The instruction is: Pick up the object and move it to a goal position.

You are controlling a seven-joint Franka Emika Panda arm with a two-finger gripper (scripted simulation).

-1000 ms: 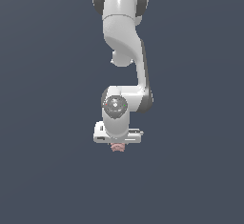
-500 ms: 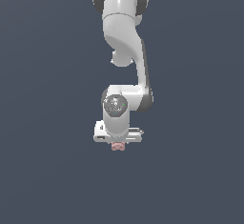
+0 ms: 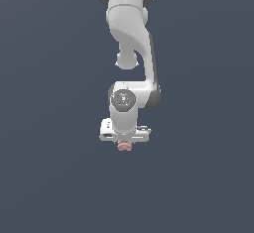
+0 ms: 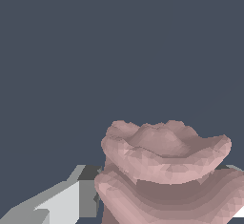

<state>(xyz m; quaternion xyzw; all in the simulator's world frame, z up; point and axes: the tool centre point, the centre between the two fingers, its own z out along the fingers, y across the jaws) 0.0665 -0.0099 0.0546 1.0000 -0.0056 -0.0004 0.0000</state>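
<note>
Exterior view shows the white gripper [image 3: 124, 145] pinching the little pink ribbed lump [image 3: 124, 147] against the plain dark background.

Object [image 3: 124, 146] pale pink, ribbed; arm [image 3: 130, 38] white w/ grey joints; bg slate blue.

1. No text, label, brand, number or sign can be read in either view.
2. The white arm [image 3: 130, 53] carries no legible marking; the round grey cap on the joint just above the gripper [image 3: 124, 145] shows only faint specks, too small to read.
3. The pale pink ribbed object [image 4: 164, 170] is plain, with no writing on it.
</note>
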